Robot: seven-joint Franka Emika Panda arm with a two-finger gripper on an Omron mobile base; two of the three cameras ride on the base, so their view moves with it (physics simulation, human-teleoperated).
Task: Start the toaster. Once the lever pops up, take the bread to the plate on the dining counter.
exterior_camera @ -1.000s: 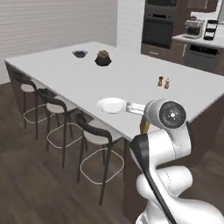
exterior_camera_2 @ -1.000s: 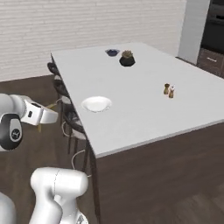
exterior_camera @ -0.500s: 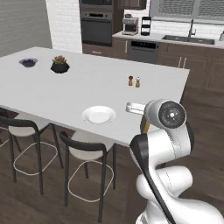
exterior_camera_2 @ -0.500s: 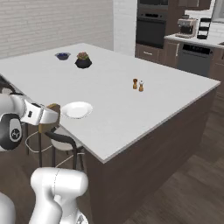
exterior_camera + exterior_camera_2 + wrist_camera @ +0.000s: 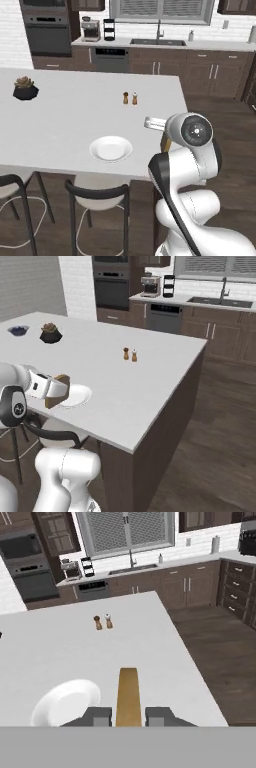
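Gripper (image 5: 128,716) pinching bread (image 5: 128,696) edge-on, slice long axis pointing ahead over dining counter (image 5: 60,647) near edge. Plate (image 5: 65,701) on counter just left of gripper, near that edge; shift left, lower.

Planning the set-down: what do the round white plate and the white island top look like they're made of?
The round white plate: likely glazed ceramic, going by its smooth, shaded raised rim. The dining counter's white top: plain, seamless and matte, perhaps laminate or solid surface; the render leaves it open.
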